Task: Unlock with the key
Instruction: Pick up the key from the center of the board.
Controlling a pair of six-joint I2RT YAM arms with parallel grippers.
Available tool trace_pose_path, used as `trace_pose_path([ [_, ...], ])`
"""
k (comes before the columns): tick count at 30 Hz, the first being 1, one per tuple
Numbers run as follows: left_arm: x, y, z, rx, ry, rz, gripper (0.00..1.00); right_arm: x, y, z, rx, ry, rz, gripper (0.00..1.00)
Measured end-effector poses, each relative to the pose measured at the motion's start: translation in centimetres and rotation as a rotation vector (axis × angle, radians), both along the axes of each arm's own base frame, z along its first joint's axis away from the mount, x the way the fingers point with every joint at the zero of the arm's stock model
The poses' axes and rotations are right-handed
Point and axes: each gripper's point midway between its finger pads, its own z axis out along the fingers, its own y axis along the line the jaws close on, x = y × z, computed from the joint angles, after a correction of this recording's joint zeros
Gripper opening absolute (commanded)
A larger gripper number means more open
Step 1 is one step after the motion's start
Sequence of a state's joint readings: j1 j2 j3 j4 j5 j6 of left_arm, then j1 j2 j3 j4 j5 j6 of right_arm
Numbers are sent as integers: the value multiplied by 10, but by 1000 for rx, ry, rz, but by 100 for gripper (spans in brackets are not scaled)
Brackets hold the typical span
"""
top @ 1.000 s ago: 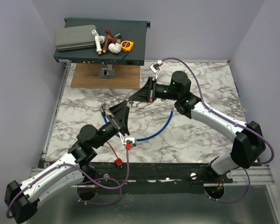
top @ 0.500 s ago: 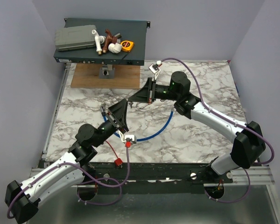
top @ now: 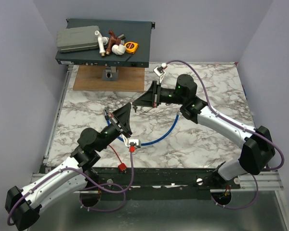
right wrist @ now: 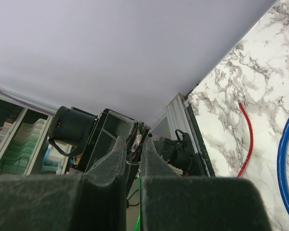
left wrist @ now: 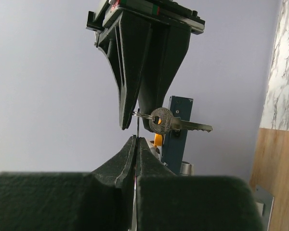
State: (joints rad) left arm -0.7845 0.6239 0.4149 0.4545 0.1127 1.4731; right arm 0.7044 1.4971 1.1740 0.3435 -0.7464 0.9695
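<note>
— Where is the key?
— The key (left wrist: 164, 121) hangs in the air above the middle of the marble table (top: 207, 82). In the left wrist view its flat side faces the camera and its blade points to 3 o'clock. Its ring sits at the tips of the right gripper (right wrist: 134, 140), whose fingers are pinched narrowly on that ring.
— And the left side?
— The left gripper (left wrist: 136, 140) is at 6 o'clock of the ring, with its fingers pressed fully together. A thin strand runs up from between them; I cannot tell what it is. The key's head lies beside those fingers, not between them.
— Arm poses?
— Seen from above, the left arm reaches in from 7 o'clock and points to 1. The right arm bends in from 4 o'clock with its wrist pointing to 9. The tips meet nose to nose.
— Anything holding things?
— A dark chassis (top: 139, 33) at 11 o'clock carries a grey case (top: 77, 39), white pipe fittings (top: 103, 43) and a yellow tape measure (top: 131, 47). A blue cable (top: 166, 132) and a red cord (top: 114, 153) lie on the table.
</note>
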Motion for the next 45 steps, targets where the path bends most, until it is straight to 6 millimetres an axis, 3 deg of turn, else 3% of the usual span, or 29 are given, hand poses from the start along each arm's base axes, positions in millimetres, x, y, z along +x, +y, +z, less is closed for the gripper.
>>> trace_pose_path([
  [2,1,1,0,3,-3,4,0,-1,0,1,1,-3,5,1],
  [3,1,1,0,5,-4,3,0,-2,0,1,0,-6,9,6],
  [5,0,0,0,13,-11,2,0,-3,0,-1,-4,-15,17,26],
  [8,-3,-1,0,43,-35,-14,0,-7,-1,-3,-31,-24,40,39],
  [10,-7,-1,1,60,-59,-26,0,-6,-3,-1,-49,-37,46,41],
  [18,-25,-3,-1,125,-147,-93,0,9,-23,7,-76,-92,53,43],
  [29,-40,-15,-18,210,-200,-180,0,-23,-29,8,-56,-106,251,46],
  [45,-34,-22,-27,247,-198,-186,0,-34,-20,-21,-139,-43,325,29],
])
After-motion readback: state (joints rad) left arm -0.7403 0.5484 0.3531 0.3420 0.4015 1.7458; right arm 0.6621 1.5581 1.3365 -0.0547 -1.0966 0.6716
